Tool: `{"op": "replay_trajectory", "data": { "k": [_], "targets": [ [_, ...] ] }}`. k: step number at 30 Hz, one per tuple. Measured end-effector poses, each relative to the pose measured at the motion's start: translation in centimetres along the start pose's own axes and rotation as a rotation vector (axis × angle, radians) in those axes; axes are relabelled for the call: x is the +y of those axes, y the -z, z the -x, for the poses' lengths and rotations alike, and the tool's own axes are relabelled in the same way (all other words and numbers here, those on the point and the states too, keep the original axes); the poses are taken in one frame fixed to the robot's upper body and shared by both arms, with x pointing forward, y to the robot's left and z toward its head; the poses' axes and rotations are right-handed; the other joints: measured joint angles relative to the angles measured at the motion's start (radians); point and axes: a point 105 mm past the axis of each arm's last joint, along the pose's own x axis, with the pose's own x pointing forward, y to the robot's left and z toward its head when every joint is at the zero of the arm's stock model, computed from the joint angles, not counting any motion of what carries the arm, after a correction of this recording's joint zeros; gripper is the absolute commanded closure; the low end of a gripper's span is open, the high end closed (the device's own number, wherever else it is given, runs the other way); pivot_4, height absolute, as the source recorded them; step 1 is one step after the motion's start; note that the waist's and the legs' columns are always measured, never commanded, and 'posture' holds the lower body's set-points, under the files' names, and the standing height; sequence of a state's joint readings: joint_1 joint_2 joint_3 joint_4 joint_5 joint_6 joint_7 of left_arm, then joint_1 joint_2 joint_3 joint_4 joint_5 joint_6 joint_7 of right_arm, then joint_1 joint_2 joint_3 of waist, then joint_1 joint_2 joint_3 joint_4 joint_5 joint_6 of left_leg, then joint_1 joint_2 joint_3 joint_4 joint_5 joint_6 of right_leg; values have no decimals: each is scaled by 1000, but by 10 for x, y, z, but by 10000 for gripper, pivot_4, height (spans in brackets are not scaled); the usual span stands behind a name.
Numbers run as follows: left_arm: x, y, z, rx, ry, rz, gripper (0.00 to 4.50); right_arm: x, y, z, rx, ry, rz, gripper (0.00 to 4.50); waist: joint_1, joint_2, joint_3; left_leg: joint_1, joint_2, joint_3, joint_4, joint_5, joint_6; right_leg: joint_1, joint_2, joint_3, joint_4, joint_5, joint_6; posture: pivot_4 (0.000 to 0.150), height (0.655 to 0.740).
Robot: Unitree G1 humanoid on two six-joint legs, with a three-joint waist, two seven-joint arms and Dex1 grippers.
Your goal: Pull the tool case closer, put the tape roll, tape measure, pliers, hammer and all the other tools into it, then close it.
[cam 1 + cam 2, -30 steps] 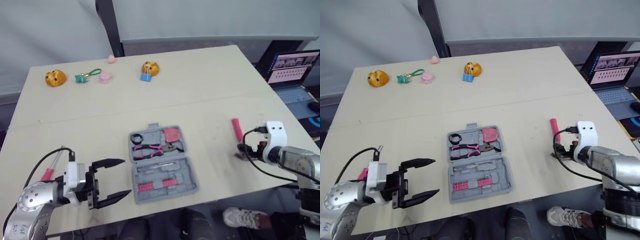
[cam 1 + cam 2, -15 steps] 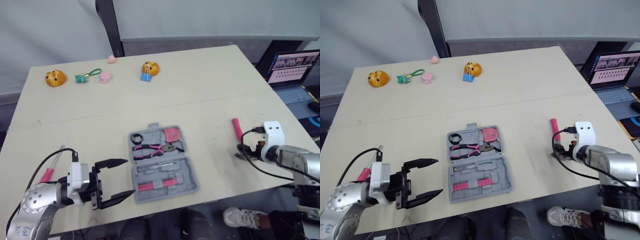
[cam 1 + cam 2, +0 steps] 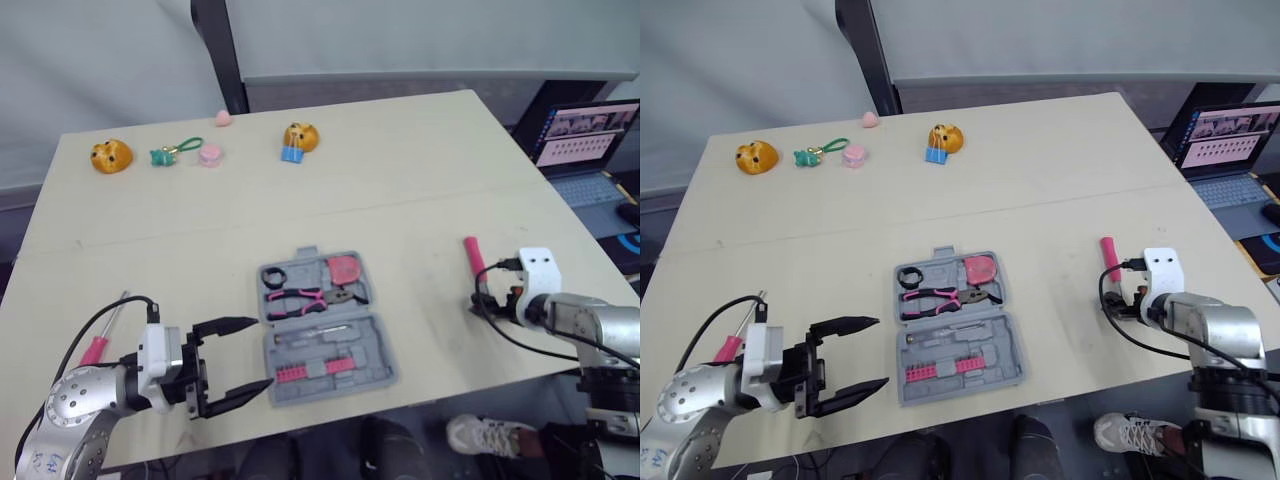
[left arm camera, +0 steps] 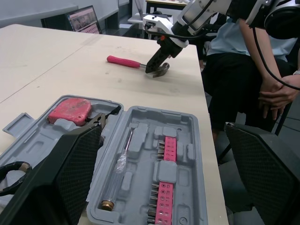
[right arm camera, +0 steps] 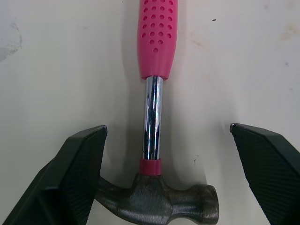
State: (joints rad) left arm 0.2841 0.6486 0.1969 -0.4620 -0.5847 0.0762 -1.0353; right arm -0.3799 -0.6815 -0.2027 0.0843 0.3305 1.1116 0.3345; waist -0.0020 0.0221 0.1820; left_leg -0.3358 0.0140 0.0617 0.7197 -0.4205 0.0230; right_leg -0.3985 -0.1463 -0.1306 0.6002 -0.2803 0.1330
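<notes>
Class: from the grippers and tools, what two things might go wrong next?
1. The open right gripper straddles the hammer at its metal shaft; a grip there might slip.
2. The tool case lies near the front edge of the table; the open left gripper dragging it closer might tip it off.

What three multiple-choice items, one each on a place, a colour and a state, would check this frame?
1. Where does the hammer lie?
A) in the case
B) on the table, at the right gripper
C) on the floor

2. What colour is its grip?
A) pink
B) yellow
C) blue

3. How is the case?
A) shut
B) open
C) standing on edge

Answers: 1 B, the right wrist view shows it flat on the table between the open fingers. 2 A, the dotted grip is pink. 3 B, both halves lie flat with tools showing.
</notes>
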Motion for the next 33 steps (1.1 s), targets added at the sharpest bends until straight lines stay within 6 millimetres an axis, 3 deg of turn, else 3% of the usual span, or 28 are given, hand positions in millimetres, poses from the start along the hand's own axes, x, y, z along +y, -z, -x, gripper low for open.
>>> {"op": "replay_trajectory", "data": {
  "k": [7, 20, 24, 27, 33],
  "targets": [
    [-1, 1, 1, 3, -1, 7, 0, 5, 1, -3, 1, -16, -12, 44321, 2, 0, 0, 0, 0, 0, 0, 0, 0, 0, -1, 1, 0, 0, 1, 1500, 7155],
    [-1, 1, 1, 1, -4, 16, 0, 3, 2, -1, 8, -12, -31, 44726, 2, 0, 0, 0, 1, 0, 0, 0, 0, 0, -1, 0, -1, 0, 1, 1500, 7155],
    [4, -3, 10, -7, -37, 27, 0, -1, 0, 17, 71, 12, 90, 44726, 1, 5, 3, -2, 1, -2, -1, 0, 1, -1, -1, 1, -2, 0, 1, 1500, 7155],
    [9, -4, 17, 7, -52, 26, 0, 12, -14, 37, 84, -33, 258, 44726, 0, 6, 3, -3, 0, -2, -2, 0, 0, -4, 0, 1, -2, 0, 1, 1500, 7155],
    [15, 1, 31, 36, -68, 46, 0, 66, -37, 76, 98, -257, 545, 44726, -2, 5, 4, -5, 1, 0, -1, 0, 0, -9, 0, 3, 0, 0, 1, 1500, 7155]
  ]
}}
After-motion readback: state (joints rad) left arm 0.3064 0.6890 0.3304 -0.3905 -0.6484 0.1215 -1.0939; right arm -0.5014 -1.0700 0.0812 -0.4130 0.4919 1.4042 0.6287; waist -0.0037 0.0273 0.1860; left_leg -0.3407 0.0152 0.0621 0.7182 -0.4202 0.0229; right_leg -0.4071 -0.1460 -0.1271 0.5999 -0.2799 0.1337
